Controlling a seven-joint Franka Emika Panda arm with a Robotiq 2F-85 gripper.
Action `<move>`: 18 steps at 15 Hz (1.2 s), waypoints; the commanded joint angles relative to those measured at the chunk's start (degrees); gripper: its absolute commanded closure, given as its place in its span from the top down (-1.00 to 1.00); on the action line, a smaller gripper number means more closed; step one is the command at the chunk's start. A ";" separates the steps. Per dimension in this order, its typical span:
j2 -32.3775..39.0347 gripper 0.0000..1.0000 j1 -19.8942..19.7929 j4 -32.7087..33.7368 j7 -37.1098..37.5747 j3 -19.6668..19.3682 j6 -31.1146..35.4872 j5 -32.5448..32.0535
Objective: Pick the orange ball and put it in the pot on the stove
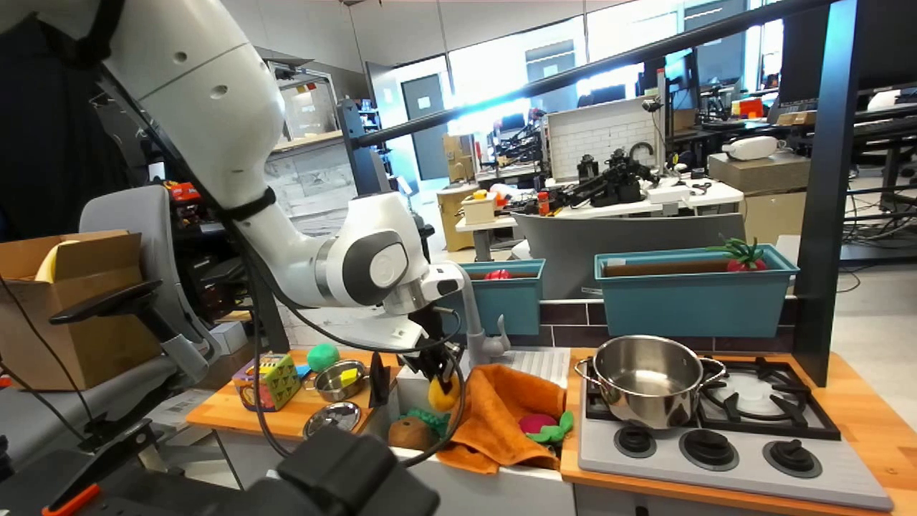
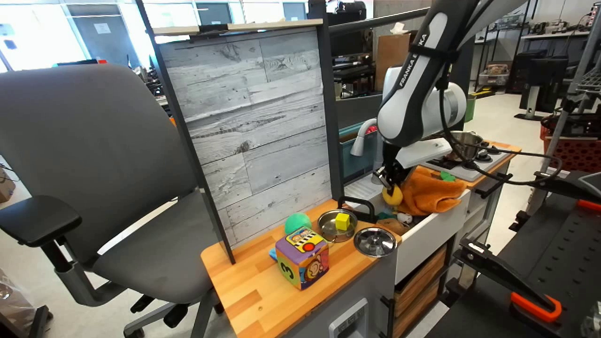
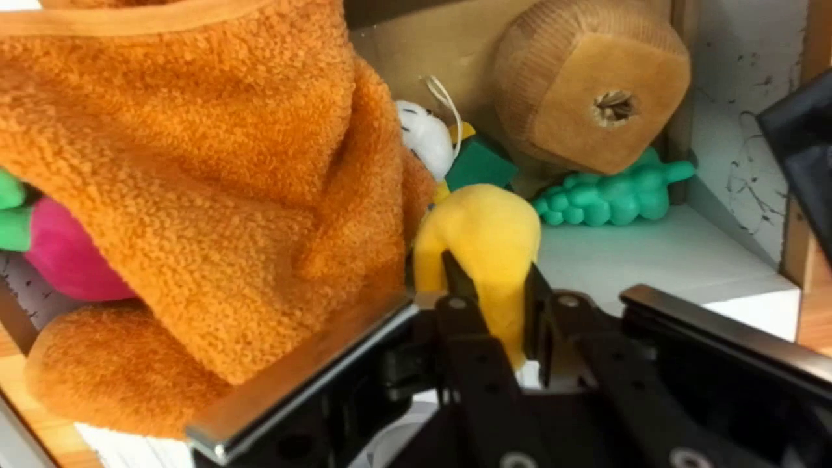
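The gripper [image 3: 493, 268] is clamping a yellow plush object [image 3: 484, 214], its two fingers pressing on a narrower part while the rounded bulk is projecting beyond the fingertips; one finger is hiding some of the near end in the wrist view. The object, apparently the ball of the task, is hanging at the mouth of the white basin [image 2: 432, 234], well apart from the pot [image 1: 648, 387]; whether it is touching the orange towel [image 3: 214, 162] cannot be told. The towel is draping across the basin, covering part of a magenta toy [image 3: 75, 253] whose green leaves [image 3: 13, 231] are running out at the left edge of the wrist view, and concealing part of a white toy [image 3: 426, 138]. A brown plush toy [image 3: 598, 97] is overlapping a teal bunch-shaped toy [image 3: 611, 200]. At the right edge a dark form [image 3: 806, 149] is being cut off, its identity remaining unclear. The pot is standing on the stove [image 1: 750, 475]; in an exterior view the arm [image 2: 418, 75] is masking part of its wall. A black shape [image 1: 358, 469] is intruding at the lower edge in an exterior view, screening what is standing behind it. In both exterior views the arm is running out of frame at the top.
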 commanded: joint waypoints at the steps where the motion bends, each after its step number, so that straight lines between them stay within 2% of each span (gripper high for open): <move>1: -8.60 -0.91 -1.15 -14.01 -2.84 0.96 8.30 -0.55; 3: -11.77 -0.91 -1.23 -20.29 -3.22 0.47 14.44 -0.53; 6: -16.33 -0.91 1.79 -29.88 -1.59 -5.92 29.34 0.12; 8: -18.18 -0.91 1.27 -33.94 -2.11 -9.24 37.15 2.11; 10: -20.22 -0.91 -0.65 -36.87 -2.22 -11.27 42.23 4.51; 15: -24.94 -0.91 -6.32 -37.51 -0.24 -13.93 41.48 9.57; 18: -26.57 -0.91 -12.37 -32.64 3.45 -11.19 37.03 9.96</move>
